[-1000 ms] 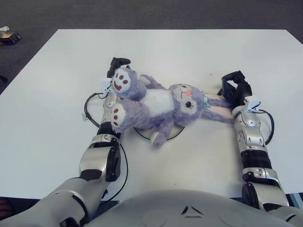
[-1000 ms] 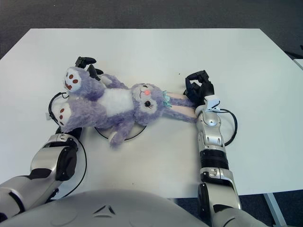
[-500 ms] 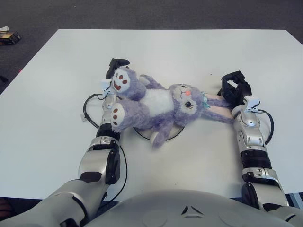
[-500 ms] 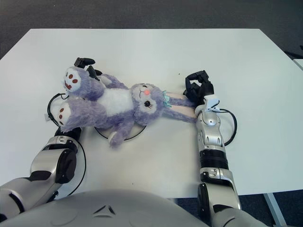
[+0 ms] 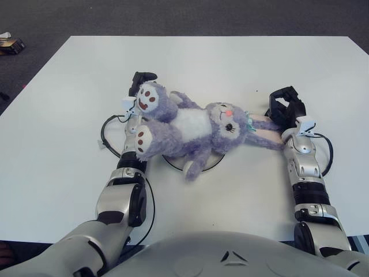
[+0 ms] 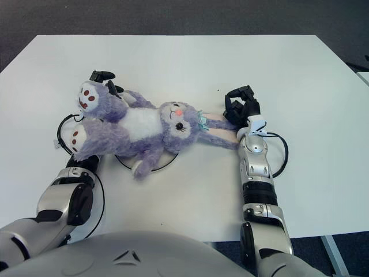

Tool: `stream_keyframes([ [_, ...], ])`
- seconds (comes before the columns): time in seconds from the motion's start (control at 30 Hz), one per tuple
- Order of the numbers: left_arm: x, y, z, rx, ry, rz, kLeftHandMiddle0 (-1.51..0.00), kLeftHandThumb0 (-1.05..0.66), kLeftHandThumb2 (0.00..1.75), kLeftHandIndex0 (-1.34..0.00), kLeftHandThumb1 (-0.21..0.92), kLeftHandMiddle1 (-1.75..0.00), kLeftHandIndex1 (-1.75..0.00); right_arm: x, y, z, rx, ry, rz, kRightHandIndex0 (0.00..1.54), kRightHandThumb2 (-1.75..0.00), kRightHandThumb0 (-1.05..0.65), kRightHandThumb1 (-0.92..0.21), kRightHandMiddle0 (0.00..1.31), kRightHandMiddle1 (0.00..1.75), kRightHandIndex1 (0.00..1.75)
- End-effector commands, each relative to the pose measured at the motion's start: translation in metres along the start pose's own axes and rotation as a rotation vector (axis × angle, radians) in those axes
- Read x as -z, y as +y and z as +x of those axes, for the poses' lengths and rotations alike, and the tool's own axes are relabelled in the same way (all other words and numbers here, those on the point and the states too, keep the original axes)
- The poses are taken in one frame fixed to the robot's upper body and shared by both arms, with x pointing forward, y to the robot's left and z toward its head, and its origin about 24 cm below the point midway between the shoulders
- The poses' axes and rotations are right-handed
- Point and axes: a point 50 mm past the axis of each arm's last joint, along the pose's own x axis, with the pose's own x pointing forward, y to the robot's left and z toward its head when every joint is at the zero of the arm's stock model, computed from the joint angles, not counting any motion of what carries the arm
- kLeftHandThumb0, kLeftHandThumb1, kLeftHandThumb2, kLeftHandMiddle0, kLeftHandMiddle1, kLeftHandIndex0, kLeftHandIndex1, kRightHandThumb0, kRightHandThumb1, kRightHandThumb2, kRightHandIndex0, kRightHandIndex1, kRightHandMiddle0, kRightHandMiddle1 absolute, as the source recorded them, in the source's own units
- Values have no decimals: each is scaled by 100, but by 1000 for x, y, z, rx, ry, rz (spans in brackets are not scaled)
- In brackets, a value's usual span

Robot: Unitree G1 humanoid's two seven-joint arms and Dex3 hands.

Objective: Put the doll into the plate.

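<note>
A purple plush bunny doll (image 5: 193, 128) lies on its back across a white plate (image 5: 215, 161), of which only the front rim shows under its body. The doll's feet point left and its long ears (image 5: 265, 131) point right. My left hand (image 5: 142, 79) shows just behind the upper foot (image 5: 149, 99), mostly hidden by it. My right hand (image 5: 286, 106) sits at the ear tips, fingers loosely curled around an empty gap, the ears lying beside its wrist.
The white table (image 5: 69, 115) spreads wide on all sides. Black cables loop beside my left forearm (image 5: 106, 135) and my right forearm (image 5: 327, 153). A small dark object (image 5: 10, 45) lies on the floor at far left.
My left forearm has shifted slightly left. The doll and the right hand have stayed where they were.
</note>
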Motion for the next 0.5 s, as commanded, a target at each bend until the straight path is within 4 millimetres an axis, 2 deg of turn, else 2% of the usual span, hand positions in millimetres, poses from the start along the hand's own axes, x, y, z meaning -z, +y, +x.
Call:
stream_keyframes([
  [0.0,23,10,-16,-44,104,12,-51,-1,116,-30,46,-175,-172,26,-2,-12,13,129,-24,80,-76,-37,-74,32,175,175],
  [0.47,22,12,-16,-54,106,11,-51,-1,116,-31,45,-175,-173,25,-3,-14,40,140,-35,80,-78,-38,-73,32,175,175],
])
